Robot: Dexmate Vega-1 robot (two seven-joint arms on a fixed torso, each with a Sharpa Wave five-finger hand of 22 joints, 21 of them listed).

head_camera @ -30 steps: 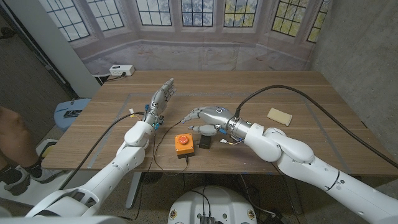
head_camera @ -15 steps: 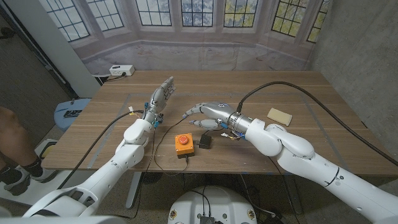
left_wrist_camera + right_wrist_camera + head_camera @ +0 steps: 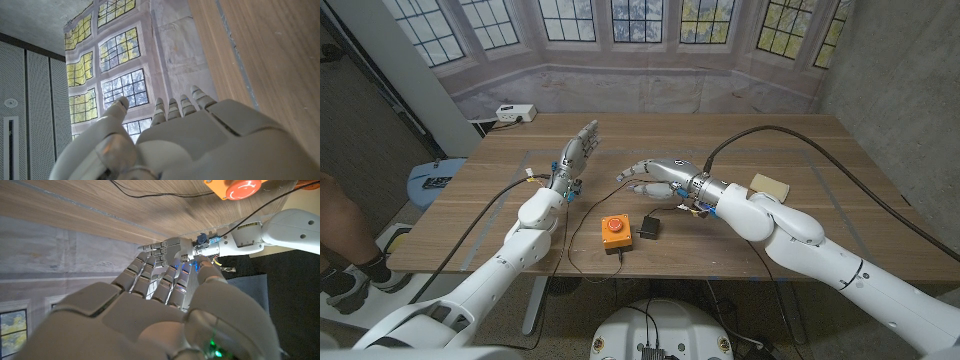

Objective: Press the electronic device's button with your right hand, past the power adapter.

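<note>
The electronic device is an orange box with a red round button (image 3: 613,231) near the table's front edge, also in the right wrist view (image 3: 242,187). A black power adapter (image 3: 650,228) lies just to its right, with thin black cables running off. My right hand (image 3: 654,173) hovers above the table behind the adapter, fingers spread toward the left and holding nothing. My left hand (image 3: 574,155) stands upright at the left of the middle, fingers straight and apart, empty; its palm shows in the left wrist view (image 3: 200,135).
A tan block (image 3: 769,185) lies on the table at the right. A white power strip (image 3: 516,113) sits at the back left corner. A person's leg (image 3: 345,235) is at the left edge, beside the table (image 3: 800,145).
My right hand has lifted off the area by the adapter and drawn back, away from the front edge. The adapter is now uncovered. The left hand stays where it was.
</note>
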